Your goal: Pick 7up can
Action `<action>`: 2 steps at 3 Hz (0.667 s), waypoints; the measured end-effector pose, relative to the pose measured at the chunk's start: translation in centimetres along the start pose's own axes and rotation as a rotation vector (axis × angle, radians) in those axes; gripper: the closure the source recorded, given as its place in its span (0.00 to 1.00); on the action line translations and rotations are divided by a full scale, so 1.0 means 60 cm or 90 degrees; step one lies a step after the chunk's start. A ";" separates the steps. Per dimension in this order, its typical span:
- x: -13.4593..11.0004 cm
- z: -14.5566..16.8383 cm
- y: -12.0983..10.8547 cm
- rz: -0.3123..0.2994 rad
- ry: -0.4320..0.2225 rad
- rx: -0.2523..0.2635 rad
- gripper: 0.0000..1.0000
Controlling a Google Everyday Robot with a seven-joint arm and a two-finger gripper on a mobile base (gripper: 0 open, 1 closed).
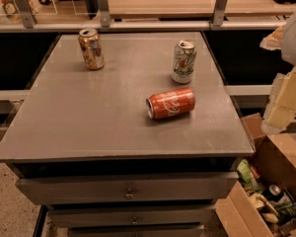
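The 7up can [183, 61] stands upright toward the upper right of the grey table [89, 127], silver top up, green lettering facing me. Nothing touches it. Just below it in the frame, near but apart, a red Coca-Cola can [170, 103] lies on its side. An orange-gold can [91, 49] stands upright well away in the table's upper left.

The gripper [286, 100] hangs at the right edge of the frame, off beyond the table's right side and well apart from the 7up can. It holds nothing that I can see. It shows only as pale, blocky shapes, but it is wide open.

By my reckoning the pick has hardly begun: the reach across, the closing round the can and the lift are all left to do.

The arm above the gripper is cut off by the frame. Drawers [128, 191] under the table are dim. A cardboard box [281, 157] at lower right holds clutter I cannot make out.
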State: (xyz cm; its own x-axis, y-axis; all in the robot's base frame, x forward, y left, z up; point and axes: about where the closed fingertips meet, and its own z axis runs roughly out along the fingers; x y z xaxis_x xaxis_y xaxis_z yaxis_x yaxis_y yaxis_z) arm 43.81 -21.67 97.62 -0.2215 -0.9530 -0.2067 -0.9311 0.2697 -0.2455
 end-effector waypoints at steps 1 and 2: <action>0.000 0.000 -0.001 0.000 0.000 0.001 0.00; -0.005 0.021 -0.025 0.014 -0.026 0.005 0.00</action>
State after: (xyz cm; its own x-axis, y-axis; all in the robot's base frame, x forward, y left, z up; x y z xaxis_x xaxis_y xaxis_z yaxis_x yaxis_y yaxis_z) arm 45.63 -21.58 96.87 -0.2299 -0.9404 -0.2508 -0.9238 0.2919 -0.2477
